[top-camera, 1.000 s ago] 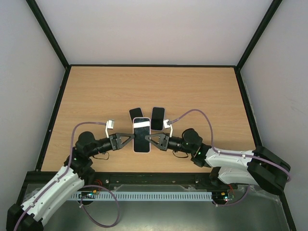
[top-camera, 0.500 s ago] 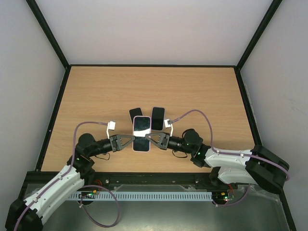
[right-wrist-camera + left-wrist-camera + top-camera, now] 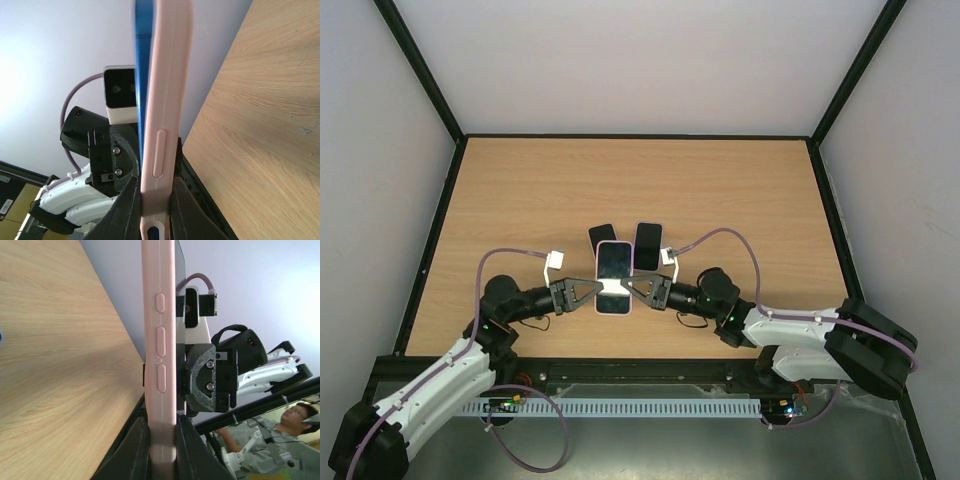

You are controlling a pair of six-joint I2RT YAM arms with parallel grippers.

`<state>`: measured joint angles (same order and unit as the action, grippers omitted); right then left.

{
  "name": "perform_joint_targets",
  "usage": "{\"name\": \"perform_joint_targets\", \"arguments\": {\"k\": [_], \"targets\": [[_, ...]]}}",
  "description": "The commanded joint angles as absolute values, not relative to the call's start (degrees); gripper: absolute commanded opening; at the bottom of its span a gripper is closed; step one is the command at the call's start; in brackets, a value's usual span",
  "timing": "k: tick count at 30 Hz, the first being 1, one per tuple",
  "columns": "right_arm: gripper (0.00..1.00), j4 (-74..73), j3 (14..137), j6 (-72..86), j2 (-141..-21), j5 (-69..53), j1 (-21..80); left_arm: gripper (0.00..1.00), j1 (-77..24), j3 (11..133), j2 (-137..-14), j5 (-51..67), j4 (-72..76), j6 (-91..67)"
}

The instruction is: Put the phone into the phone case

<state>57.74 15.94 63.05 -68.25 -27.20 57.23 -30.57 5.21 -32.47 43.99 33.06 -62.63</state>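
The phone case (image 3: pixel 613 278) sits between the arms' fingers (image 3: pixel 580 292), before two phones (image 3: pixel 648 240).

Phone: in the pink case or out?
Partly in: the phone has its blue edge standing proud of the pink case; full seating cannot tell.

The table (image 3: pixel 740 200) has a light wooden top with a black rim. Near its middle lie two dark flat slabs, possibly phones, though the top view is too small to be sure. The left one (image 3: pixel 601 237) is a little tilted and the right one (image 3: pixel 648 244) is nearly straight. White walls (image 3: pixel 640 60) stand around. A white slotted strip (image 3: pixel 620 408) runs below the near edge. The left wrist view shows a person with glasses (image 3: pixel 296 414) at the lower right.
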Motion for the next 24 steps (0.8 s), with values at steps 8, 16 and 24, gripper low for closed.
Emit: {"name": "perform_joint_targets", "arguments": {"k": [8, 16, 24], "targets": [[0.42, 52.1, 17.8, 60.9, -61.1, -23.5, 57.6, 0.02, -31.0, 4.9, -30.0, 48.3, 34.0, -59.6], [0.46, 39.8, 22.6, 58.2, -55.7, -17.8, 57.4, 0.02, -31.1, 6.8, -26.9, 52.0, 31.7, -58.0], [0.32, 40.5, 23.3, 58.0, -54.8, -17.3, 56.0, 0.02, -31.3, 7.3, -26.2, 52.4, 28.4, -55.4]]}}
